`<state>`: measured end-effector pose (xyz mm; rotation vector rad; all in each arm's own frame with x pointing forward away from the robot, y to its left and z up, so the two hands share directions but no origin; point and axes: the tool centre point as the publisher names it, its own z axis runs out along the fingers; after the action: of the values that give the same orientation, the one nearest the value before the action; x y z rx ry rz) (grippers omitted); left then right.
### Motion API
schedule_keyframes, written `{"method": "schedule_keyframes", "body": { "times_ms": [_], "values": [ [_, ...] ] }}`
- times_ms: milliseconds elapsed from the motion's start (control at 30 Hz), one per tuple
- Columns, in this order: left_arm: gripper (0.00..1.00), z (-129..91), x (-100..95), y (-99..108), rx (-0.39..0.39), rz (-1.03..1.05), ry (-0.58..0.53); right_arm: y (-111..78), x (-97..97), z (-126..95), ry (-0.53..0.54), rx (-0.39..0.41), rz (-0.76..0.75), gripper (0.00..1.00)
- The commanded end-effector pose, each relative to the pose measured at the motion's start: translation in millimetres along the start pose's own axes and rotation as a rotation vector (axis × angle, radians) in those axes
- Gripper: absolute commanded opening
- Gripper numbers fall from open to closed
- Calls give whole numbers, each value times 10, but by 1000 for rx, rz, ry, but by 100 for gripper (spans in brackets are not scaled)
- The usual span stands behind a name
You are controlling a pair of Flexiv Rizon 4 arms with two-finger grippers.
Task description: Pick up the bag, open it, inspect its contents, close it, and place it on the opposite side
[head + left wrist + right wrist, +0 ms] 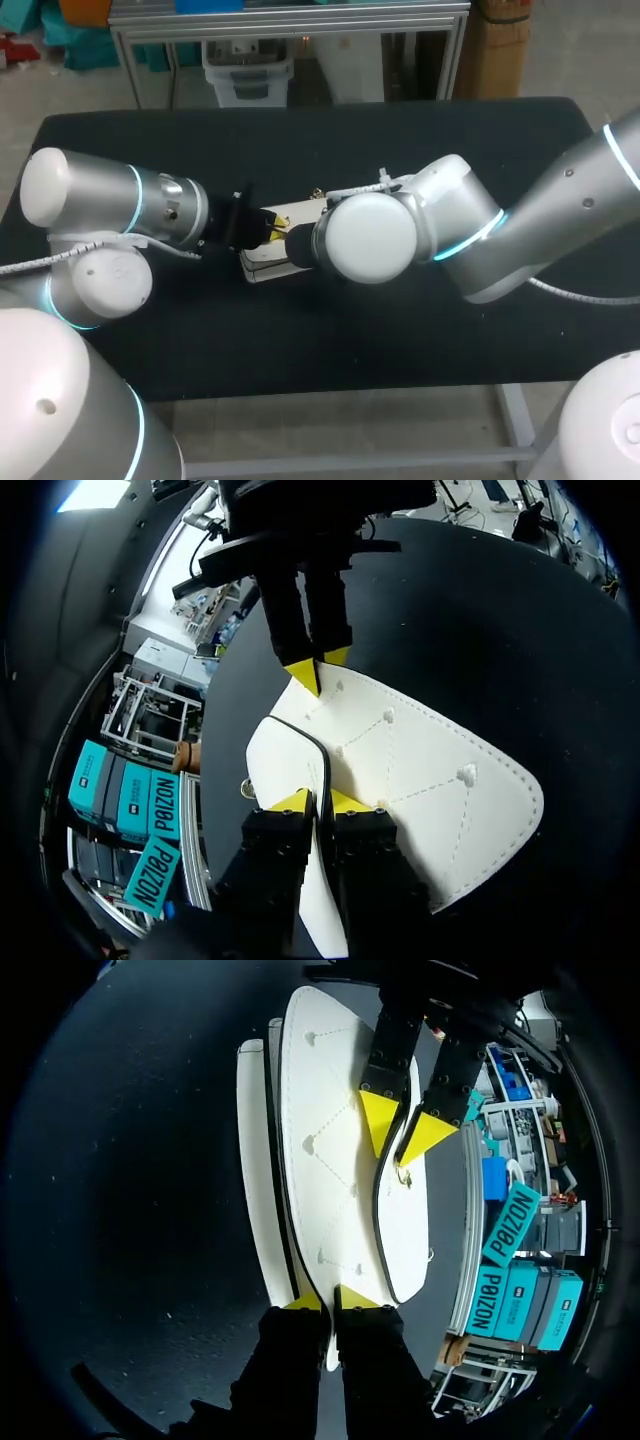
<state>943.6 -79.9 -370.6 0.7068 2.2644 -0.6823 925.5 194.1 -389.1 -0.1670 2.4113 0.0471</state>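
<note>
**A:** Status on the bag (pixel 262 264)?

**B:** White, quilted, lying near the middle of the table (pixel 400 330), between the 2 arms. It is on neither side.

**A:** Grippers?

**B:** The left gripper (pixel 318 802) is pinching the bag's black-trimmed edge, tips almost together with thin material between them. The right gripper (pixel 330 1300) is pinching another edge close by the same way. That makes 2 grips, 1 per edge.

**A:** Is it lifted?

**B:** Can't tell. In the head view the arms cover most of it, and the wrist views don't show any gap under it.

**A:** Is it open?

**B:** Doesn't look it. In the right wrist view the layers sit slightly apart along the trim, but no interior shows. My read is grasp done, opening just starting.

**A:** What's remaining?

**B:** As I judge it, 4 items:
1. Pull the mouth open.
2. Inspect the contents.
3. Close it.
4. Place it on the opposite side.

**A:** Any risk?

**B:** Both pinches are on thin edges, so either could slip when the arms pull apart.
</note>
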Motion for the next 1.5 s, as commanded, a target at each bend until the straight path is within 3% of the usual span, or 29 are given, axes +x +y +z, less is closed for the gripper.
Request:
{"method": "schedule_keyframes", "body": {
  "times_ms": [33,200,333,567,933,1067,1300,1333,1367,1400,1500],
  "values": [
    [0,38,117,15,16,27,40,-19,6,38,-1,8,0,0],
    [0,213,121,-167,80,60,82,-17,2,36,0,12,-3,0],
    [0,335,112,-255,63,84,97,-14,-3,30,0,15,-4,0],
    [0,399,36,-141,0,59,80,-17,-9,13,-6,13,-2,0],
    [0,234,5,191,-78,-18,72,-52,-9,-2,-12,14,5,0],
    [0,166,22,203,-55,-24,85,-52,-9,-3,-12,13,5,0],
    [0,8,2,116,9,-38,7,-40,-15,-15,-15,12,3,0],
    [11,-31,1,92,25,-42,-5,-41,-17,-17,-16,12,3,0],
    [37,-69,-1,69,29,-40,-15,-42,-18,-20,-16,12,4,0],
    [48,-93,0,48,22,-37,-29,-42,-18,-22,-17,12,4,0],
    [62,-155,-2,-5,31,-40,-71,-44,-16,-28,-17,13,4,0]
  ]
}}
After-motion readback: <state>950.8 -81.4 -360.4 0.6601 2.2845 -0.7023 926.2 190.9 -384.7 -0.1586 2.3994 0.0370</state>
